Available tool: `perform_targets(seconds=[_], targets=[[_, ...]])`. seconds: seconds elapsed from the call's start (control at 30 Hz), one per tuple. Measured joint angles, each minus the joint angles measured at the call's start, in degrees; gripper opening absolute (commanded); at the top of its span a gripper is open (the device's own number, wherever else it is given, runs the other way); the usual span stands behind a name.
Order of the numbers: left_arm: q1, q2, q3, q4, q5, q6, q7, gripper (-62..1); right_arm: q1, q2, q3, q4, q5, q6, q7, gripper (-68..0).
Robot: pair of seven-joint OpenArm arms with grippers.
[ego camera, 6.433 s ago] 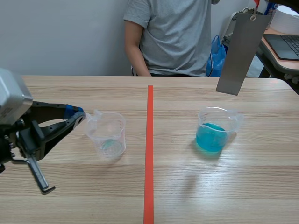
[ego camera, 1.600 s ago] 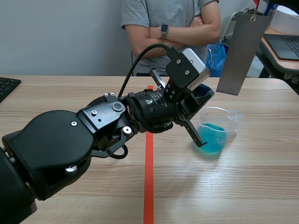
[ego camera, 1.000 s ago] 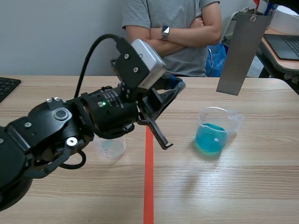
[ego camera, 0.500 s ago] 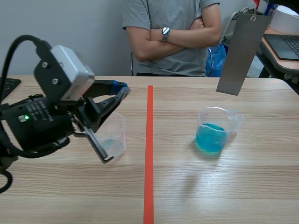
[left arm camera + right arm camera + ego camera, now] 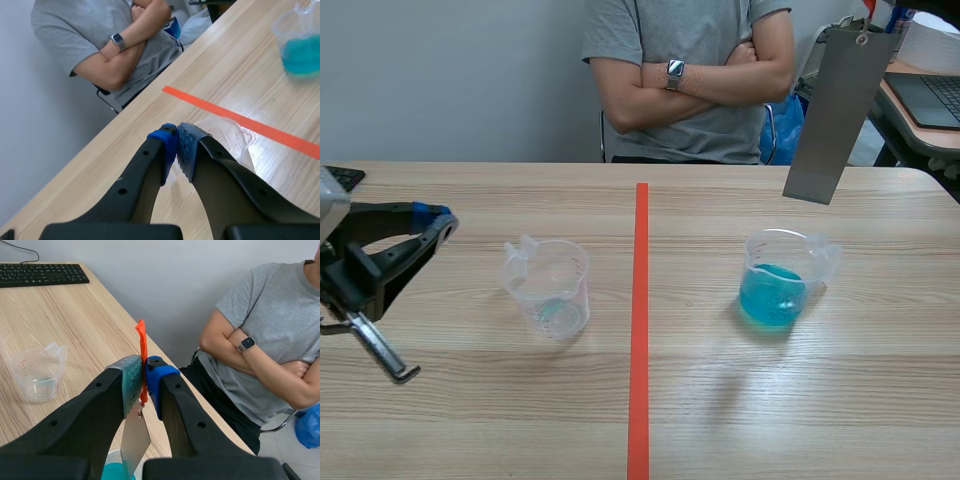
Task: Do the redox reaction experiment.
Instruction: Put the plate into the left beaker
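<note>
Blue water is in the right cup (image 5: pixel 775 290); the left cup (image 5: pixel 552 290) looks nearly empty. The left claw (image 5: pixel 440 228) is closed, empty. The right claw (image 5: pixel 144 382) holds the grey plate (image 5: pixel 835 115) by its tag (image 5: pixel 142 347), far right, not dipped yet.

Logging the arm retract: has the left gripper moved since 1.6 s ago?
Yes. The left gripper went from by the blue-liquid beaker, back across the orange tape line, to left of the near-empty beaker.
</note>
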Motion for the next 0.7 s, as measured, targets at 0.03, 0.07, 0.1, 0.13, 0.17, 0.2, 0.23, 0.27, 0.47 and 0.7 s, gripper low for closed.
perform_targets(seconds=[0.03, 0.07, 0.1, 0.13, 0.17, 0.2, 0.23, 0.27, 0.47, 0.7], targets=[[1.3, -0.2, -1.2, 0.0, 0.0, 0.0, 0.0, -59.1, 0.0, 0.0, 0.0, 0.0, 0.0, 0.0, 0.0, -66.9], [2.5, -0.3, -2.4, 0.0, 0.0, 0.0, 0.0, -59.1, 0.0, 0.0, 0.0, 0.0, 0.0, 0.0, 0.0, -66.9], [3.7, -0.4, -3.6, 0.0, 0.0, 0.0, 0.0, -59.1, 0.0, 0.0, 0.0, 0.0, 0.0, 0.0, 0.0, -66.9], [4.8, -0.4, -4.7, 0.0, 0.0, 0.0, 0.0, -59.1, 0.0, 0.0, 0.0, 0.0, 0.0, 0.0, 0.0, -66.9], [5.9, -0.4, -5.7, 0.0, 0.0, 0.0, 0.0, -59.1, 0.0, 0.0, 0.0, 0.0, 0.0, 0.0, 0.0, -66.9], [7.1, -0.4, -6.6, 0.0, -0.2, 0.0, 0.0, -59.1, 0.0, 0.0, 0.0, 0.0, 0.0, 0.0, 0.0, -66.9], [8.2, -0.4, -7.4, 0.0, -0.3, 0.0, 0.0, -59.1, 0.0, 0.0, 0.0, 0.0, 0.0, 0.0, 0.0, -66.9], [9.3, -0.4, -8.2, 0.0, -0.3, 0.0, 0.0, -59.1, 0.0, 0.0, 0.0, 0.0, 0.0, 0.0, 0.0, -66.9], [15.6, -0.4, -12.8, 0.0, -0.4, 0.0, 0.0, -59.1, 0.0, -2.3, 0.0, 0.0, -0.2, 0.0, 0.0, -66.9], [21.2, 1.7, -19.1, 0.0, -0.8, 0.0, 0.5, -59.1, 2.8, -7.2, -2.5, 0.0, -2.8, 0.0, -2.6, -66.9]])
